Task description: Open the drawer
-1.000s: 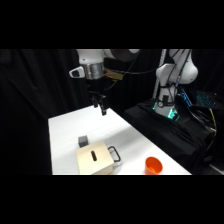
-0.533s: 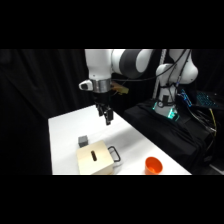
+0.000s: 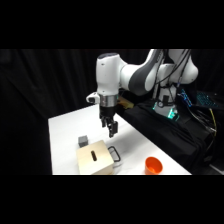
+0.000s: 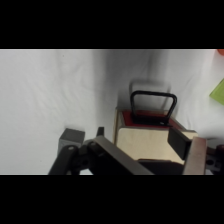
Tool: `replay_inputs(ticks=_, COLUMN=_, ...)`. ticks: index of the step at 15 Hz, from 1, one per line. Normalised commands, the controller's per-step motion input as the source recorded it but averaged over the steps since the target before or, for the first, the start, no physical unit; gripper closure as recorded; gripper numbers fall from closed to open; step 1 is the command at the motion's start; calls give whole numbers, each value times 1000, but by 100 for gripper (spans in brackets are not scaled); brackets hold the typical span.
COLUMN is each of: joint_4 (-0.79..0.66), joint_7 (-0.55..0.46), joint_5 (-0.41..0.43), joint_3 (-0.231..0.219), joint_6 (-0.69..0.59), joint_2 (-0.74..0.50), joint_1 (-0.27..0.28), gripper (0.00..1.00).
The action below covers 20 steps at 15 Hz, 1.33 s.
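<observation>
The drawer sits in a small pale wooden box [image 3: 94,159] with a dark slot on top, near the table's front edge. Its black wire loop handle [image 3: 114,153] points right, toward the orange cup. My gripper [image 3: 110,128] hangs open just above and behind the box, touching nothing. In the wrist view the handle [image 4: 152,102] sticks out above the table beyond a reddish strip [image 4: 145,119] at the box's front edge. The pale box top [image 4: 144,142] shows between my fingers [image 4: 179,142], with the gripper [image 4: 140,139] over it.
A small grey cube [image 3: 83,141] stands just behind the box, also the grey cube [image 4: 71,136] left of my fingers. An orange cup [image 3: 153,165] stands at the front right. Dark equipment and cables [image 3: 170,112] line the table's right side.
The arm has swung forward and down from the table's far side. The gripper now hangs close above the wooden box. The box, cube and cup have not moved.
</observation>
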Motion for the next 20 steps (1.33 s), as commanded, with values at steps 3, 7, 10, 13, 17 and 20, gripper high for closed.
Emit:
replay_inputs(ticks=3, joint_4=-77, joint_7=107, joint_5=-18, joint_3=5, joint_6=316, joint_2=72, joint_1=58, gripper=0)
replay_inputs(ticks=7, joint_4=-58, joint_7=81, joint_5=-10, joint_3=-8, joint_6=291, joint_2=95, joint_1=51, gripper=0)
replay_inputs(ticks=10, joint_4=-6, joint_7=86, joint_5=-16, joint_3=-40, joint_6=296, joint_2=159, joint_1=55, gripper=0)
replay_inputs(ticks=13, joint_4=14, joint_7=107, joint_5=-40, joint_3=-81, joint_6=297, joint_2=176, joint_1=89, gripper=0)
replay_inputs(ticks=17, joint_4=7, joint_7=140, joint_5=-105, joint_3=-148, joint_6=354, joint_2=184, joint_1=164, gripper=0)
replay_inputs(ticks=20, joint_4=-2, joint_7=130, joint_5=-82, joint_3=-158, joint_6=326, joint_2=156, joint_1=177, gripper=0)
